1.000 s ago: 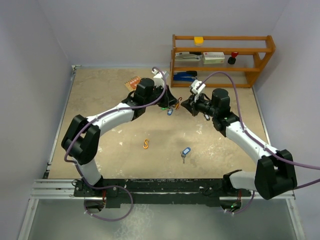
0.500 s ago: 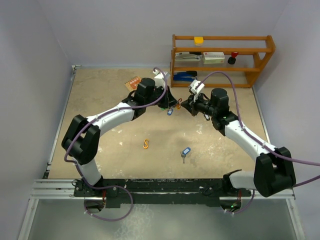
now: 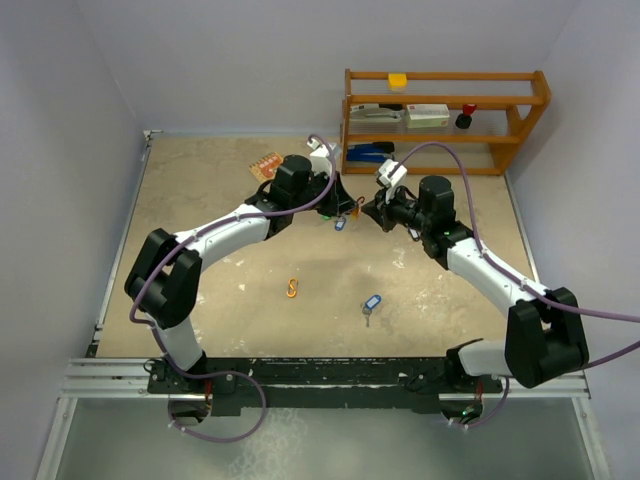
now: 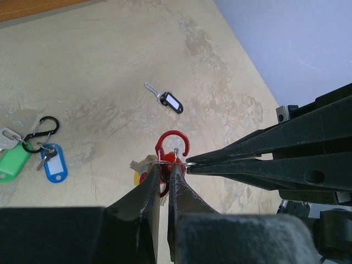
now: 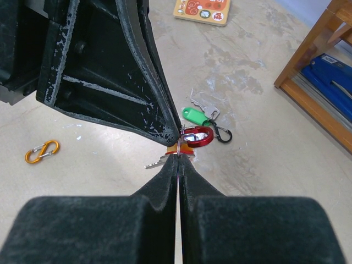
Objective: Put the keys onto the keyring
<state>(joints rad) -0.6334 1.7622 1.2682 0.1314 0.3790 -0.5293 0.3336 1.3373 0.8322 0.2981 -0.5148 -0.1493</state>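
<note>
Over the far half of the sand-coloured table (image 3: 220, 300), in front of the wooden shelf (image 3: 520, 125), the left arm (image 3: 215, 235) and right arm (image 3: 490, 275) that I am running from a distance meet tip to tip. Both tools are clenched. The left gripper (image 4: 164, 168) reaches in from one side and the right gripper (image 5: 179, 159) from the other, their tips touching.

A printed card (image 3: 265, 165) lies near the far edge of the table. Below the grippers a black carabiner (image 4: 43, 131) rests on the surface, carrying a green-tagged key (image 4: 12, 162) and a blue-tagged key (image 4: 53, 155). An orange S-clip (image 3: 292, 288) sits well apart, nearer the arm bases, and a lone blue-tagged key (image 3: 371, 303) lies to its right. A dark-tagged key (image 4: 168, 101) lies by itself toward the right wall.

Between the fingertips a red clip (image 4: 171, 144) loops up. Beside it one key (image 5: 155, 163) hangs, with a yellow tag (image 4: 136, 177) showing under it; I cannot tell how it is threaded. Both grippers pinch the thin silver keyring (image 4: 155, 162), the left by the red clip and the right on the wire's outer edge.
</note>
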